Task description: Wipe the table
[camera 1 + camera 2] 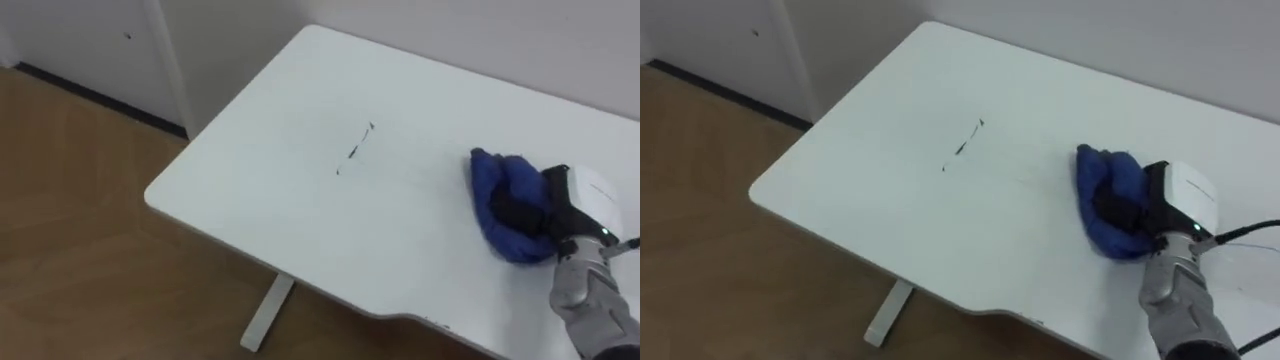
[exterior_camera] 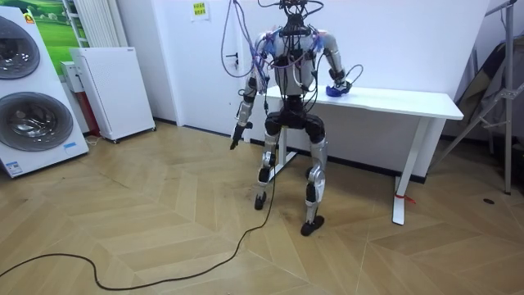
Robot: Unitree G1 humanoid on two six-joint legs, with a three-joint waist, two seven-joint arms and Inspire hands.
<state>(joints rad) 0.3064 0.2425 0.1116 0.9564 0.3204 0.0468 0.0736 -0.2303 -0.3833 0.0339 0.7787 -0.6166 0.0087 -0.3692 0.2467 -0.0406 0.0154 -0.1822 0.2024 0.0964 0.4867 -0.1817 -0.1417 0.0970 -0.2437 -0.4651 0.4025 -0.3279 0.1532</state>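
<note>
Robot's standing at the white tabletop (image 1: 300, 200), facing it, near the tabletop's left end. A bunched-up blue cloth (image 1: 492, 185) sits on the tabletop left of its centre, about halfway between the tabletop's front and back edges. The right robot hand (image 1: 575, 200) is on the cloth with its dark fingers (image 1: 518, 212) dug in and gripping it. The left robot hand (image 2: 237, 135) hangs below the tabletop's left end, too small to tell its state. A few thin dark marks (image 1: 354, 152) sit mid-tabletop.
</note>
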